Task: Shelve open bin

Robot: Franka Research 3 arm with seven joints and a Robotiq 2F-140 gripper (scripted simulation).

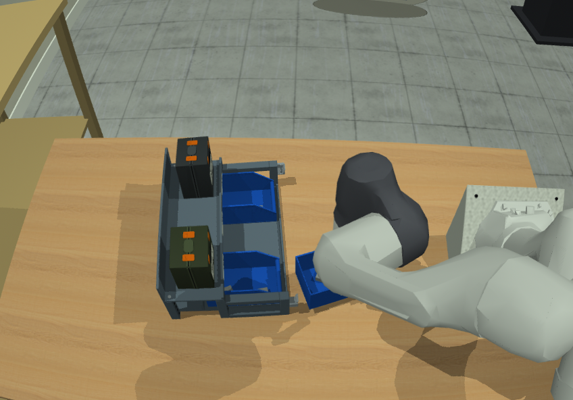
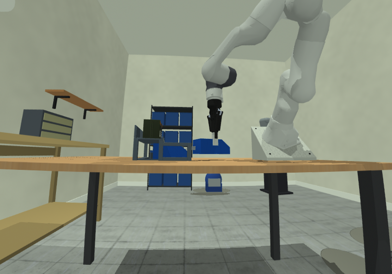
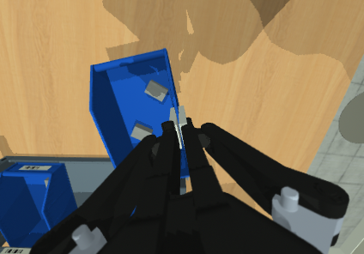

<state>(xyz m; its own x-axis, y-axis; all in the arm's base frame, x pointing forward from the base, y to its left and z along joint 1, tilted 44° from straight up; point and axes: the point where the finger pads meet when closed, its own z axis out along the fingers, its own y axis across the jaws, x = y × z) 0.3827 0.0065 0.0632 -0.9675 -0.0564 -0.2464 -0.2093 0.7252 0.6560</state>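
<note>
The blue open bin (image 1: 324, 299) (image 2: 204, 146) (image 3: 129, 93) hangs a little above the table, about level, with grey parts inside. Its low open front faces the robot base, and it is turned somewhat relative to the shelf. My gripper (image 2: 215, 138) (image 3: 178, 115) is shut on one side wall of it; the arm hides the fingers in the top view. The free place (image 1: 263, 238) (image 3: 94, 176) on the grey shelf (image 1: 254, 307) (image 2: 177, 144) lies between a far blue bin (image 1: 247, 213) (image 3: 21, 208) and a near blue bin (image 1: 252, 261). Both look level, open fronts out. The held bin is in front of the near one.
A black case (image 1: 195, 176) and an olive case (image 1: 189, 252) (image 2: 151, 128) stand on the upper board behind the bins. Small brackets (image 1: 281, 169) (image 1: 293, 300) stick out at the shelf's front corners, the near one close to the held bin in the top view.
</note>
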